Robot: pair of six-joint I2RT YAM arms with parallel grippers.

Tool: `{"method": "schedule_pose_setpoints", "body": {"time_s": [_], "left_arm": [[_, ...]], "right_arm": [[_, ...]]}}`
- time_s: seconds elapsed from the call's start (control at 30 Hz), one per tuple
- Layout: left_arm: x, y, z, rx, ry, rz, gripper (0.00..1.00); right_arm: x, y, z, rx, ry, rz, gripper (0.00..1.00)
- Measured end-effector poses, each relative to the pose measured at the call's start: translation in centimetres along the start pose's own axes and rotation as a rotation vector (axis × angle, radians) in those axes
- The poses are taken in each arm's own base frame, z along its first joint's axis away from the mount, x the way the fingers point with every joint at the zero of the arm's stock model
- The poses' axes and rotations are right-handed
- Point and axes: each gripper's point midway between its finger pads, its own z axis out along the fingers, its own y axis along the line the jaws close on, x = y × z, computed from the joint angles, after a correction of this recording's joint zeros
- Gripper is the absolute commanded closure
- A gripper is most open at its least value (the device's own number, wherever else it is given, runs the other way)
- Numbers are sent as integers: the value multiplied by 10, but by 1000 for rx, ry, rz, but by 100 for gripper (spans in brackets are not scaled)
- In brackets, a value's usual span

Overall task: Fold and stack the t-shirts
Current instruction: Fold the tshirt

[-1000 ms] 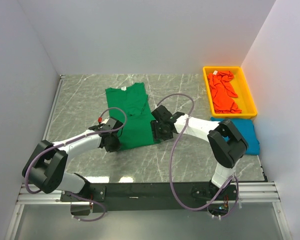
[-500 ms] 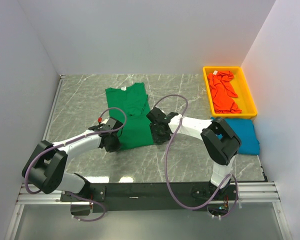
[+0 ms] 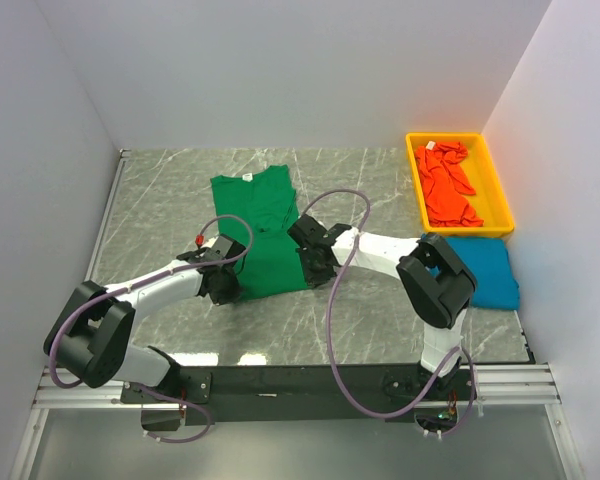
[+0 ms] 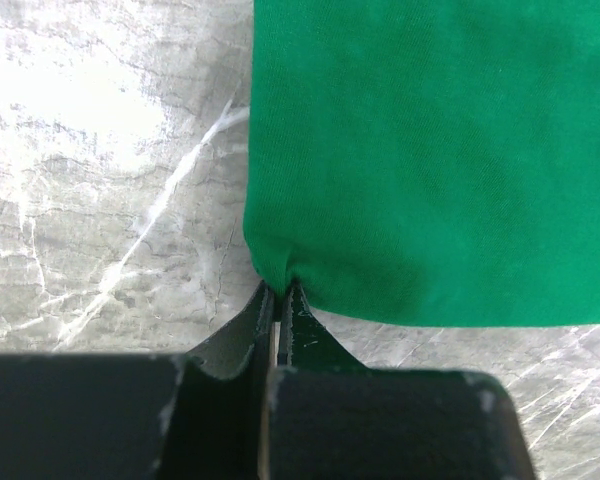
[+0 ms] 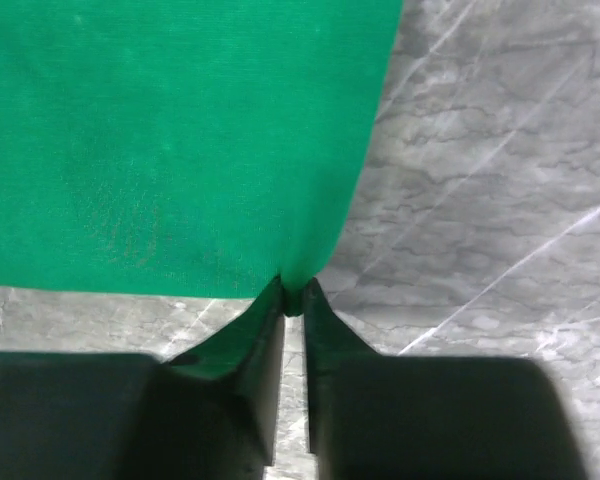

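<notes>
Clenching near corners of the green t-shirt [image 3: 265, 228] are left tool [image 4: 277, 293] and right tool [image 5: 292, 291]; neck label [image 3: 247, 177] unreadable.

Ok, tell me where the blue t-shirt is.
Top view: the blue cotton t-shirt lies at far right, just on the near side of the yellow plastic bin.

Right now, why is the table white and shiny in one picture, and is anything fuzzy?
Left wrist view: light glares off the marble table, whitening its upper left; the green t-shirt is evenly lit. Right wrist view: no glare, but the right gripper looks dark and soft. Top external view: an orange glow tints the wall beside the yellow bin.
</notes>
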Motion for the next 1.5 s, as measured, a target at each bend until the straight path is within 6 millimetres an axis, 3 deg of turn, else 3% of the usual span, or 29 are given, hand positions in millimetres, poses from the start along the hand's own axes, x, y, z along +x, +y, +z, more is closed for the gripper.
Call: {"method": "schedule_pose_setpoints", "body": {"time_s": [0.07,0.27,0.37,0.5,0.6,0.67,0.73,0.87,1.0,1.13,1.27,1.5], "left_arm": [[0,0,0,0,1,1,99],[18,3,-9,-6,71,27,99],[47,5,-27,-1,146,91,99],[91,-2,-68,75,226,175,99],[132,-4,-102,149,311,232,99],[155,-1,-118,164,368,273,99],[165,2,-131,156,402,280,99],[146,-16,-152,186,373,229,99],[101,-29,-156,208,290,143,99],[65,-21,-143,177,230,71,99],[44,-16,-132,154,205,55,99],[-1,-26,-117,147,143,52,99]], "right_arm": [[0,1,0,-2,-1,-2,100],[12,-6,-6,0,1,-6,100],[39,-14,-16,6,41,-29,100],[103,-26,-42,16,169,-107,100],[145,-33,-74,-3,255,-168,100],[157,-35,-97,-37,275,-177,100],[158,-37,-118,-59,268,-174,100],[132,-29,-153,-74,217,-190,100],[92,-22,-170,-80,142,-193,100],[60,-14,-171,-77,110,-197,100],[29,-7,-167,-75,89,-202,100],[-30,-2,-166,-81,17,-188,100]]}}
